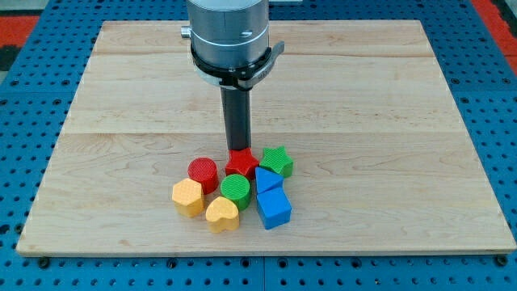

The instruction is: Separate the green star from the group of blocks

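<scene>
The green star (277, 161) sits at the right top of a tight cluster of blocks near the board's bottom middle. It touches the red star (241, 163) on its left and the blue triangle (266, 179) below it. My tip (238, 149) stands just above the red star's top edge, to the left of the green star. The rest of the cluster is a red cylinder (203, 173), a green cylinder (236, 191), a yellow hexagon (187, 197), a yellow heart (222, 213) and a blue cube (274, 208).
The wooden board (388, 97) lies on a blue pegboard table (32, 97). The arm's grey metal housing (229, 36) hangs over the board's top middle.
</scene>
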